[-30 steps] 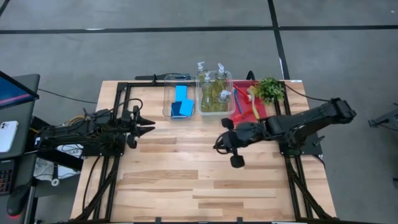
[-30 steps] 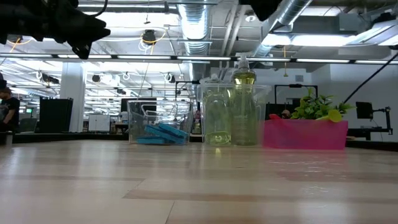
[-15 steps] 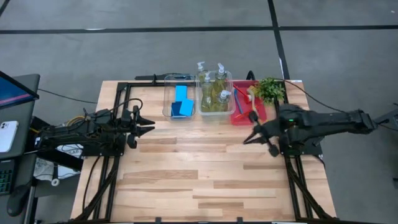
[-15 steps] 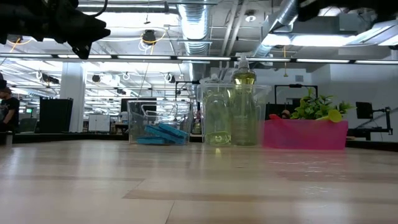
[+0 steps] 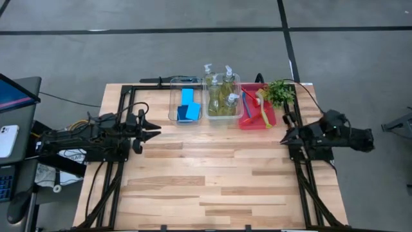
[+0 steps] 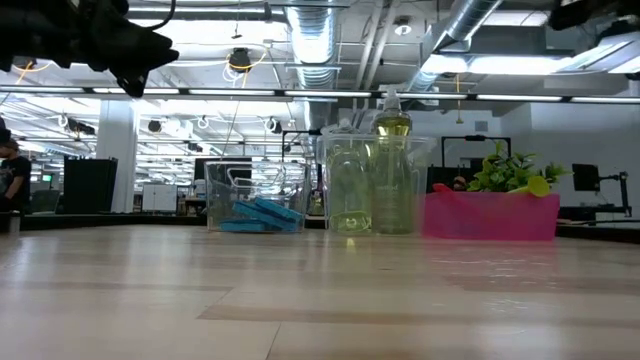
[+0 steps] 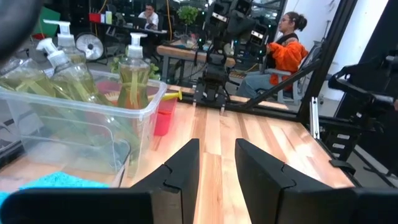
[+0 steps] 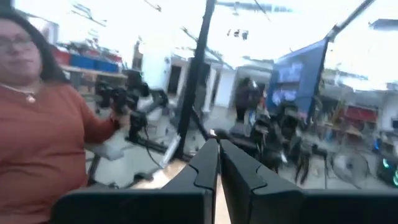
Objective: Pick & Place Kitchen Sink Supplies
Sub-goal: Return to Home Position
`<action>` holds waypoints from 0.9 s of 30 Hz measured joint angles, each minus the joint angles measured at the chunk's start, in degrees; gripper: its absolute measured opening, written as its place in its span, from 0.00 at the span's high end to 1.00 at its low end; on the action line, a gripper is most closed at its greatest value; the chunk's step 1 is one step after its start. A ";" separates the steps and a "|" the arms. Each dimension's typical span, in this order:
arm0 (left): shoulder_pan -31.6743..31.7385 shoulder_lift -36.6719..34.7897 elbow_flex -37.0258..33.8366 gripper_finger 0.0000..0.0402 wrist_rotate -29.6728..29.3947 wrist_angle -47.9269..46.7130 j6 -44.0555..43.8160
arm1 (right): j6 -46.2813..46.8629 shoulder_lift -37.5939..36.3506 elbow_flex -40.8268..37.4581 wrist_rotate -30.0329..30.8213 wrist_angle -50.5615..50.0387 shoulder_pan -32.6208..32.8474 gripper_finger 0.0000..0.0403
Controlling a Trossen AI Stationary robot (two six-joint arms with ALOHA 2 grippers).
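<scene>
I see the table (image 5: 193, 187) with one arm parked at each side. The left tool (image 7: 216, 144) hangs above the left edge, fingers slightly apart and holding nothing. The right tool (image 8: 218, 146) sits at the right edge, fingers together and empty. Ahead of the left tool, toward the far edge, a clear bin (image 5: 172, 111) holds the blue sponges (image 5: 187, 103). Just beyond it, a second clear bin (image 5: 207, 106) holds the pump bottles (image 5: 222, 96), upright. The red tray (image 5: 270, 120) lies nearest the right tool, with the brushes (image 5: 248, 107) inside and a plant (image 5: 279, 92) at its far corner.
</scene>
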 joint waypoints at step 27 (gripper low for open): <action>0.09 5.47 -13.05 0.74 -9.23 29.52 2.75 | 10.99 0.02 -2.89 12.15 -8.60 -0.72 0.97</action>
